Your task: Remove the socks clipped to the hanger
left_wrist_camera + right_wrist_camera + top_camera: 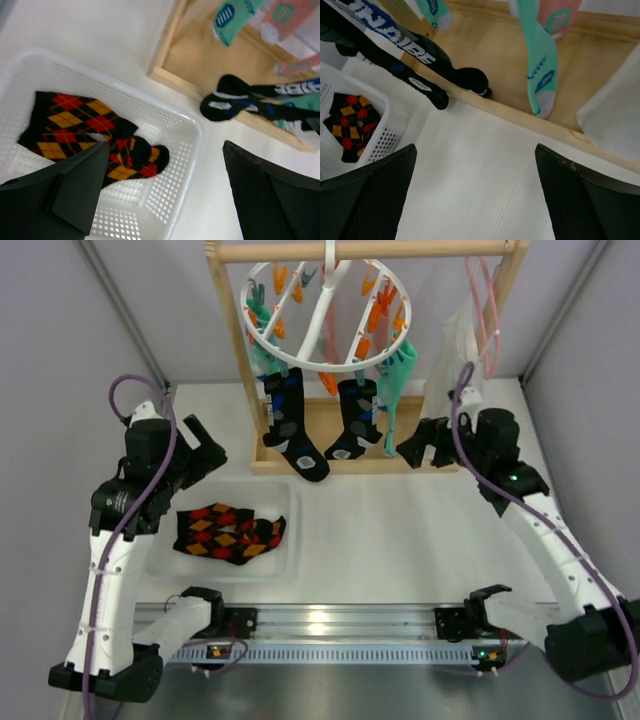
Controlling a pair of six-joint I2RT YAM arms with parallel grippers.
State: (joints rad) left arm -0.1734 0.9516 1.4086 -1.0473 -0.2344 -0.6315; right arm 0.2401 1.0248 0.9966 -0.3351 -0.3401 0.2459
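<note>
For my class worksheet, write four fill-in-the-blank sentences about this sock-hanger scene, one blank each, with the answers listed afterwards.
1. The sock with red, orange and yellow diamonds lies in the white ____.
2. The round hanger hangs from the top bar of the ____ rack.
3. The left gripper and the right gripper are both ____.
4. Beside the teal-green sock hang ____ black socks with blue diamonds.
Answers: basket; wooden; open; two.
</note>
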